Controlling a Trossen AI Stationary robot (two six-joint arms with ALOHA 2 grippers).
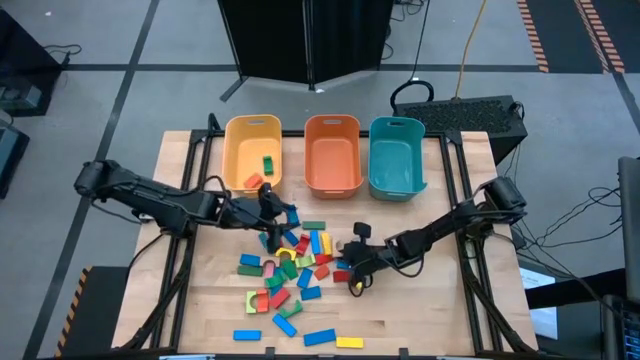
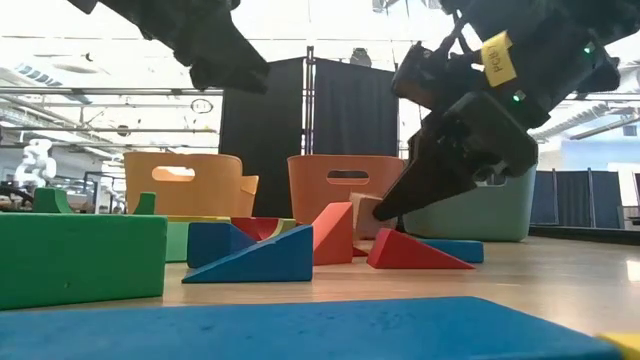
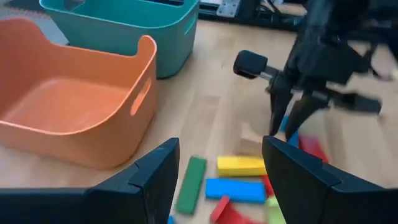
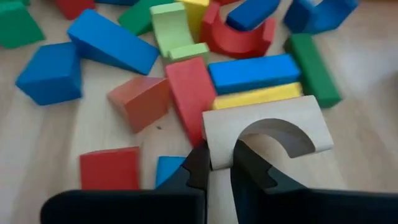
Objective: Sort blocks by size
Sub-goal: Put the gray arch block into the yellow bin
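Many small coloured blocks (image 1: 295, 270) lie in a loose pile at the table's middle and near side. My right gripper (image 1: 354, 270) is at the pile's right edge, shut on a plain wooden arch block (image 4: 267, 127), which also shows in the low view (image 2: 366, 212). My left gripper (image 1: 272, 212) hangs open and empty over the pile's far left part, and its own wrist view shows the gap between its fingers (image 3: 221, 180). A green block (image 1: 268, 165) and an orange block (image 1: 253, 180) lie in the yellow bin (image 1: 236, 150). My right gripper pinches one end of the arch block (image 4: 219, 148), at the foot of one leg, between its two fingers (image 4: 198, 163). The fingers slant down from the table's right side. The arch's broad face is turned up. Whether the block is clear of the table, I cannot tell.
Three bins stand in a row at the table's far side: yellow, orange (image 1: 332, 150) and teal (image 1: 397, 158). A red wedge (image 2: 415, 252) and a blue wedge (image 2: 255, 262) lie near my right gripper. Bare wood (image 1: 430, 310) shows at the near right.
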